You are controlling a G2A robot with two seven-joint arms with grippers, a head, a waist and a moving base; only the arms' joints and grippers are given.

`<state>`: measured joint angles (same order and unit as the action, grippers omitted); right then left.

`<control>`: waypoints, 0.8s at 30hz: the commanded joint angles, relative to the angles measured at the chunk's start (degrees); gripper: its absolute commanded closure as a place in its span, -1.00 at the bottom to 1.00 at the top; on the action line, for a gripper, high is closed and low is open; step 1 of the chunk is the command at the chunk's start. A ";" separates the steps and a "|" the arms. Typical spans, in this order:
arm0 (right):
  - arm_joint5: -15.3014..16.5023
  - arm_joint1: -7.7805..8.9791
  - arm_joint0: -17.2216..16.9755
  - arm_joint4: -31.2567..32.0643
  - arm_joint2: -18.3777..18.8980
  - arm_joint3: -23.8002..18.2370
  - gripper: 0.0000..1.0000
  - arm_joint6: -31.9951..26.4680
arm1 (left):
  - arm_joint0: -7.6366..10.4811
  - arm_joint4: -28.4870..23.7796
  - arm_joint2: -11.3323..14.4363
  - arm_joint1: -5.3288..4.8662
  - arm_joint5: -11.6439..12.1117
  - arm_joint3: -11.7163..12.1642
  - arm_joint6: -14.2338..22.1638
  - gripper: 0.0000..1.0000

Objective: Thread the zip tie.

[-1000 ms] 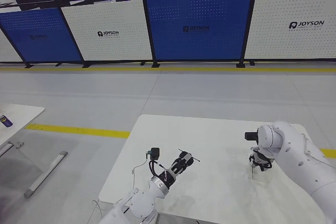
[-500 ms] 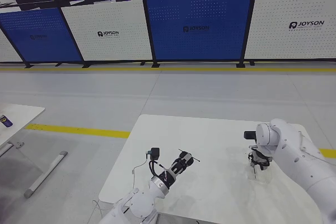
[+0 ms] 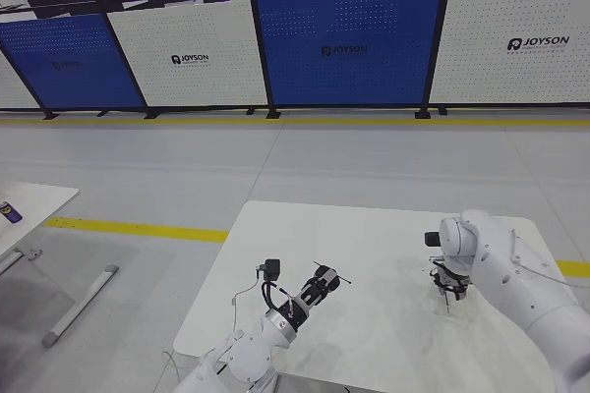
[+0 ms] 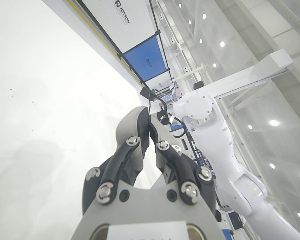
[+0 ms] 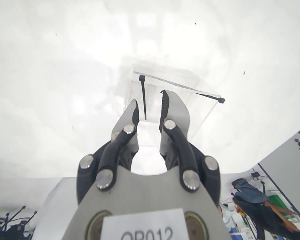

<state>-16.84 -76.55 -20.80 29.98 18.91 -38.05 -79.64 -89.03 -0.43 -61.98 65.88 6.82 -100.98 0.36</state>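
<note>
- Left gripper [image 4: 147, 123] is clenched on a black zip tie [image 3: 342, 279] above the white table [image 3: 374, 231].
- Right gripper [image 5: 149, 96], fingers spread, hangs over a clear box [image 5: 205, 118] holding an upright tie [image 5: 143, 93]; a slanted tie [image 5: 180, 85] lies across its rim.
- Far off, pegboard panels [image 3: 346, 49] carry printed logos.

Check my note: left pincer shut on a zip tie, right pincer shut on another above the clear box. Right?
No. The right wrist view shows the right pincer open over an upright zip tie in the clear box. The left pincer is shut on its zip tie.
</note>
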 commanded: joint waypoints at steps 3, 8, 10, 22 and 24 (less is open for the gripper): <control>0.83 -1.24 0.62 -0.57 -1.01 2.27 0.56 0.00 | 0.00 0.00 0.00 0.00 0.00 0.00 0.00 1.00; 1.71 -2.66 1.41 -1.18 -1.80 5.00 0.66 0.00 | 0.00 0.00 0.00 0.00 0.00 0.00 0.00 1.00; 1.93 -3.11 1.60 -1.29 -2.04 5.90 0.68 0.00 | 0.00 0.00 0.00 0.00 0.00 0.00 0.00 1.00; 3.78 -5.66 2.46 -1.83 -2.87 11.13 0.70 0.00 | 0.00 0.00 0.00 0.00 0.00 0.00 0.00 1.00; 4.11 -6.03 2.58 -1.87 -2.97 11.87 0.70 0.00 | 0.00 0.00 0.00 0.00 0.00 0.00 0.00 1.00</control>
<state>-12.88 -82.40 -18.28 28.13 15.98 -26.56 -79.64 -89.03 -0.43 -61.98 65.88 6.82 -100.98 0.36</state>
